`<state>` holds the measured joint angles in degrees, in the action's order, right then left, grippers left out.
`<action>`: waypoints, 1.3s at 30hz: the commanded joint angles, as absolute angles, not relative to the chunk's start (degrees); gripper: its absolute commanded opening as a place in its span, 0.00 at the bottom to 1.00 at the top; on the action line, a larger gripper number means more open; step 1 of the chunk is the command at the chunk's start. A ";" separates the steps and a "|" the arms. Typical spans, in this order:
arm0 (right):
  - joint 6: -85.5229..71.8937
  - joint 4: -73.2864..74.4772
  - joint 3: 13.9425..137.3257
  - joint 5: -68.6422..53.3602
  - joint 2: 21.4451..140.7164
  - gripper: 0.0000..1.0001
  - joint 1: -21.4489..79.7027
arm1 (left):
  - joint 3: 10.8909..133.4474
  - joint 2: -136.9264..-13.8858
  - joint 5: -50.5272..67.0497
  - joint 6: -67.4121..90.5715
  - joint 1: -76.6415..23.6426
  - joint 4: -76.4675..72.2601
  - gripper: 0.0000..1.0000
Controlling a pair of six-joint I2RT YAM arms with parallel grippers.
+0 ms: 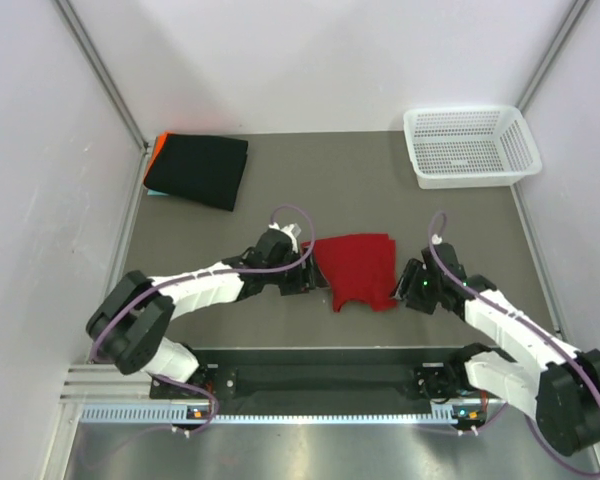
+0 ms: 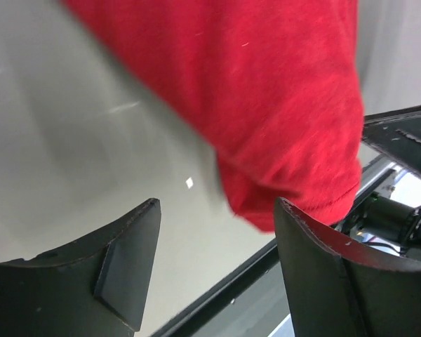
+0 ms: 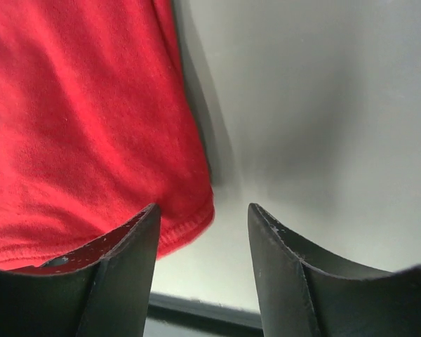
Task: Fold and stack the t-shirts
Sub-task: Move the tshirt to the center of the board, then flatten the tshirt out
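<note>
Folded red t-shirt (image 1: 358, 270) flat on the tabletop (image 1: 330, 190), just to the right of the left gripper (image 1: 302, 274) and just to the left of the right gripper (image 1: 408, 285). Both grippers stand with jaws apart, holding nothing

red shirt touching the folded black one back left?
Apart. The top view shows it: the red t-shirt lies near the front centre and the black t-shirt at back left, with a wide stretch of bare table between them.
</note>
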<state>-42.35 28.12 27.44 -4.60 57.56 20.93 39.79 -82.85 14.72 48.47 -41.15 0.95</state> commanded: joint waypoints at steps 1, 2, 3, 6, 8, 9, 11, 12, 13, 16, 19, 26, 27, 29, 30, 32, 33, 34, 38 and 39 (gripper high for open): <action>-50.00 16.71 22.88 -4.83 52.75 0.54 20.83 | 39.29 -85.86 16.97 50.80 -42.97 -11.24 0.71; -51.58 15.48 21.46 -4.40 52.30 0.54 20.83 | 39.46 -86.57 16.44 51.41 -44.02 -12.47 0.71; -52.37 12.86 20.14 -4.39 51.86 0.54 20.92 | 39.55 -87.44 16.00 51.76 -44.29 -12.92 0.71; -54.22 5.92 14.78 -5.09 51.94 0.54 20.83 | 39.99 -92.53 15.38 53.78 -45.26 -15.63 0.70; -54.49 4.31 14.41 -5.45 53.69 0.51 20.83 | 40.95 -95.08 15.47 55.10 -45.35 -16.43 0.60; -54.23 3.96 14.50 -5.36 54.75 0.47 20.83 | 41.48 -95.71 15.64 55.11 -45.35 -16.61 0.51; -53.44 5.00 15.38 -4.49 54.93 0.28 20.83 | 44.45 -95.98 14.69 54.23 -45.35 -14.69 0.24; -52.83 6.14 17.30 -3.96 54.15 0.12 20.66 | 46.13 -95.45 13.72 53.53 -45.35 -12.42 0.15; -50.73 8.15 19.14 -2.13 53.53 0.06 20.57 | 48.23 -95.10 10.67 51.35 -45.26 -4.74 0.06; -46.17 20.10 29.94 4.19 49.14 0.00 20.04 | 60.09 -93.52 4.86 46.08 -45.26 14.23 0.00; -41.07 30.30 43.91 7.72 45.80 0.00 19.95 | 69.77 -89.40 -2.44 43.51 -45.35 24.14 0.00; -34.28 44.82 71.77 7.13 45.09 0.00 19.95 | 70.76 -73.77 2.08 46.58 -45.96 29.28 0.00; -32.97 44.91 73.81 6.51 45.26 0.00 19.95 | 69.88 -72.44 4.37 47.19 -46.05 28.83 0.00; -32.17 45.00 77.41 5.98 46.31 0.00 19.95 | 67.25 -70.24 5.62 48.25 -46.14 28.39 0.00; -31.04 44.65 79.87 5.54 48.06 0.00 20.04 | 66.63 -68.66 4.93 48.25 -46.14 28.91 0.00; -30.59 42.21 80.51 3.70 50.17 0.00 19.95 | 63.91 -67.16 2.48 48.34 -46.05 29.27 0.00; -29.80 40.62 78.94 2.30 52.36 0.00 19.95 | 63.03 -65.76 2.03 48.34 -45.71 29.44 0.00; -29.62 38.78 77.71 0.28 53.77 0.00 19.95 | 62.23 -65.57 0.98 48.17 -45.18 29.88 0.00; -30.49 24.14 68.06 -8.42 61.94 0.00 20.82 | 55.91 -66.61 2.71 47.29 -33.90 32.26 0.00; -30.93 21.73 67.07 -10.18 66.49 0.00 22.31 | 54.51 -67.06 4.90 46.94 -30.71 31.56 0.00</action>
